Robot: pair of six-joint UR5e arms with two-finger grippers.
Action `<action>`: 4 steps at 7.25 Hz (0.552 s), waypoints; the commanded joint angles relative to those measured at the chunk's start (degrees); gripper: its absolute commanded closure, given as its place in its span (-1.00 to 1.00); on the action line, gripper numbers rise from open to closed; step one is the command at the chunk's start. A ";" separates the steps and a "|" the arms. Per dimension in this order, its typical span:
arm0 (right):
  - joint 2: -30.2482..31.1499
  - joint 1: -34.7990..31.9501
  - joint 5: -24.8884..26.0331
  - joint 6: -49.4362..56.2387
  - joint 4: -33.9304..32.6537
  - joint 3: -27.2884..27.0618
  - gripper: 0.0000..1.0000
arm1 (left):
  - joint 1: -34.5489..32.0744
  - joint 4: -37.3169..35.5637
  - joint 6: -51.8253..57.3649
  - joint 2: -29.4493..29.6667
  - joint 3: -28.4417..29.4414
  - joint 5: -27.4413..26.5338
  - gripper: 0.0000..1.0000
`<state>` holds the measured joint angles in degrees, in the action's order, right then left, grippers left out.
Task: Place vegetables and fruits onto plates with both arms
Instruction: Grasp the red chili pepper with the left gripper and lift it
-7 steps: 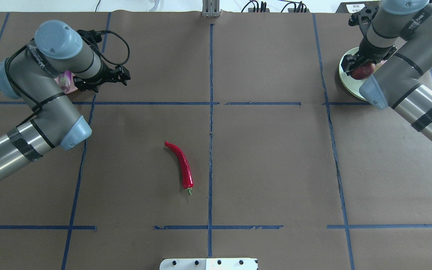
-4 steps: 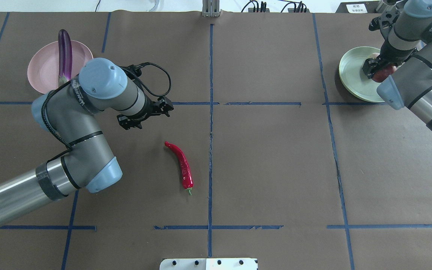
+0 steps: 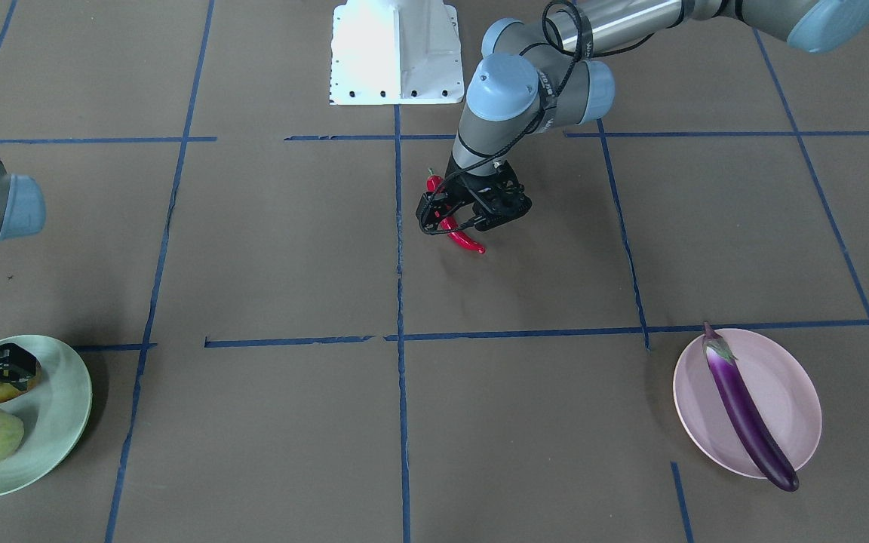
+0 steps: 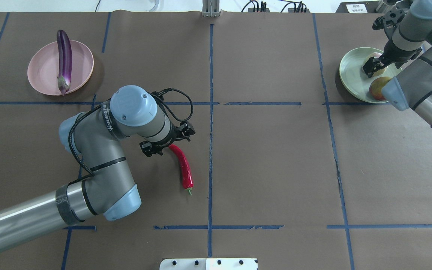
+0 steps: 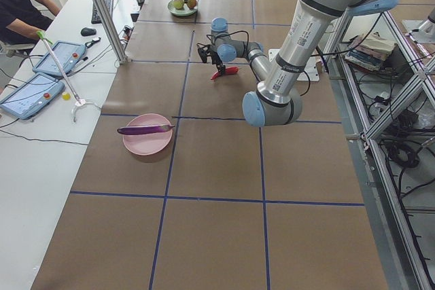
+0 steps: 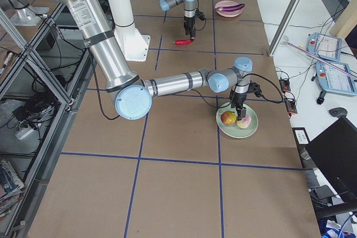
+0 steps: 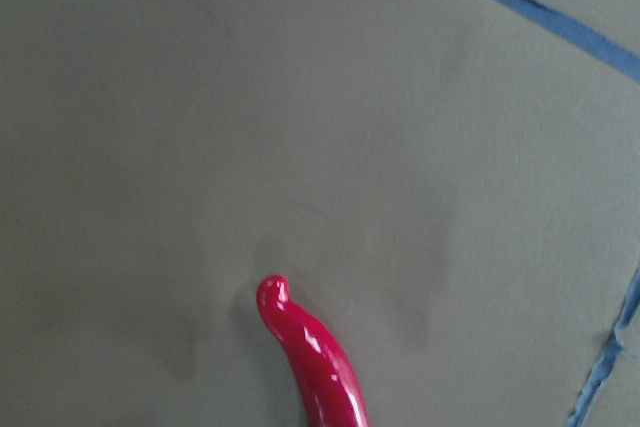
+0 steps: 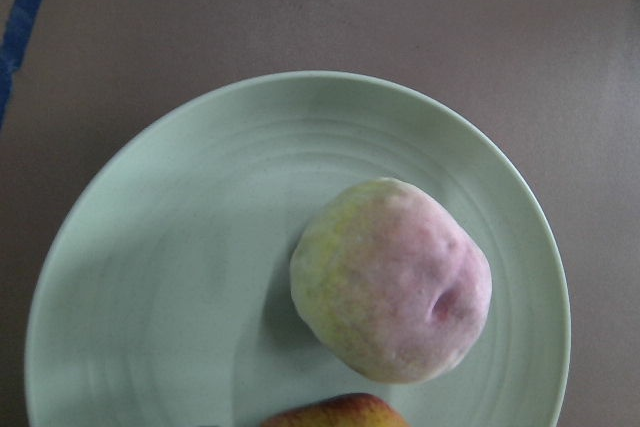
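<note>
The red chili pepper (image 4: 184, 169) lies on the brown table near the centre. My left gripper (image 4: 168, 142) is open and hovers over the chili's pointed tip, which shows in the left wrist view (image 7: 310, 347); in the front view the left gripper (image 3: 466, 215) straddles the chili (image 3: 467, 240). The purple eggplant (image 4: 64, 56) lies across the pink plate (image 4: 41, 73). Both fruits rest on the mint green plate (image 4: 351, 77): the red-orange one (image 4: 376, 88) and the pale green one (image 8: 392, 279). My right gripper (image 4: 370, 69) is open and empty just above them.
The white base block (image 4: 208, 263) sits at the table's near edge. Blue tape lines (image 4: 210, 112) divide the brown table cover. In the exterior left view, a side desk with tablets (image 5: 30, 93) and a seated person (image 5: 17, 5) lies to the left of the table.
My left arm swung from the pink plate, where the eggplant stays, over to the chili's tip. My right gripper let go of the red-orange fruit on the green plate.
</note>
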<state>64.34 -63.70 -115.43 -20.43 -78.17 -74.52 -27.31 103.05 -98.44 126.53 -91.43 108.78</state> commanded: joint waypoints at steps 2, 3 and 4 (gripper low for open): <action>0.00 -0.28 -0.23 -0.05 0.12 -0.63 -1.00 | 2.09 -0.04 -2.11 0.21 0.20 -0.77 -0.04; 0.08 -0.29 -0.23 -0.05 0.12 -0.63 -1.00 | 2.09 -0.04 -2.11 0.12 0.46 -0.77 0.12; 0.08 -0.37 -0.93 -0.05 0.12 -0.63 -1.00 | 2.00 -0.04 -2.20 0.12 -0.05 -0.68 0.55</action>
<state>64.38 -63.99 -115.80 -20.48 -78.05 -75.10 -25.33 103.01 -100.52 126.69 -91.21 108.05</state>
